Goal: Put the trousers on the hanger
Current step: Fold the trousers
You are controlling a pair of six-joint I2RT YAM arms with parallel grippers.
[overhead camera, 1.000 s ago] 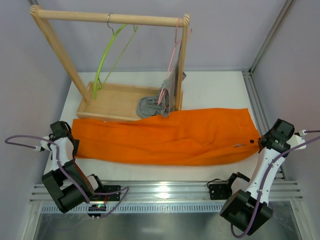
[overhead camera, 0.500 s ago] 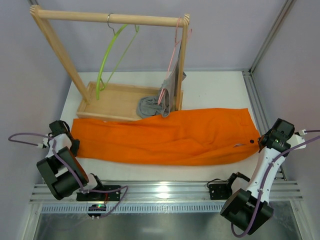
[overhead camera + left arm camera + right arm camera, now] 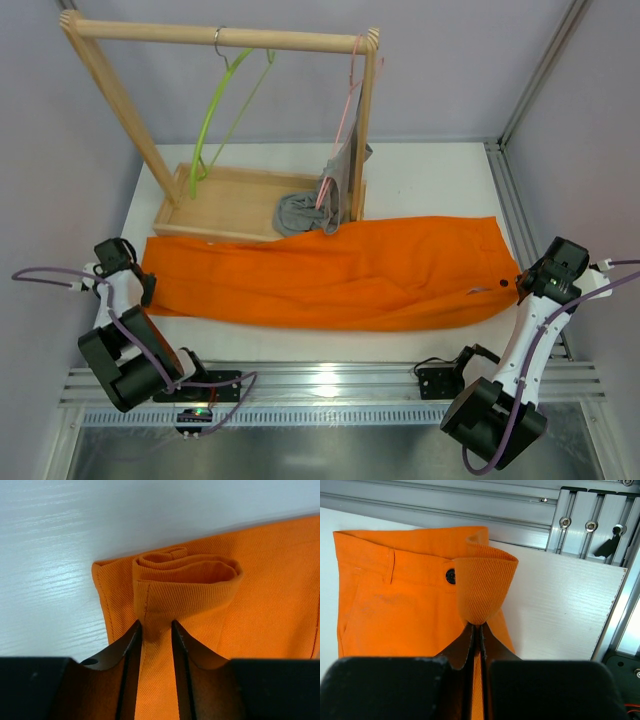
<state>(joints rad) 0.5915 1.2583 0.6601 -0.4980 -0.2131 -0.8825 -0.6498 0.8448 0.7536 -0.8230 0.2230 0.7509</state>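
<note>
Cloth of the trousers [image 3: 330, 275] lies stretched flat across the white table [image 3: 430, 180]. At the leg end the left gripper [image 3: 155, 627] is closing its fingers on a fold of the hem. At the waist end the right gripper [image 3: 476, 625] is clamped tight on a fold of the waistband (beside the dark button [image 3: 450, 576]). Farther back stands a wooden tray [image 3: 215, 200], and above it the hanger [image 3: 207, 120] hangs on the wooden rail [image 3: 150, 31], well apart from the trousers.

White table [image 3: 430, 180] — pale lilac walls [image 3: 450, 70]
</note>
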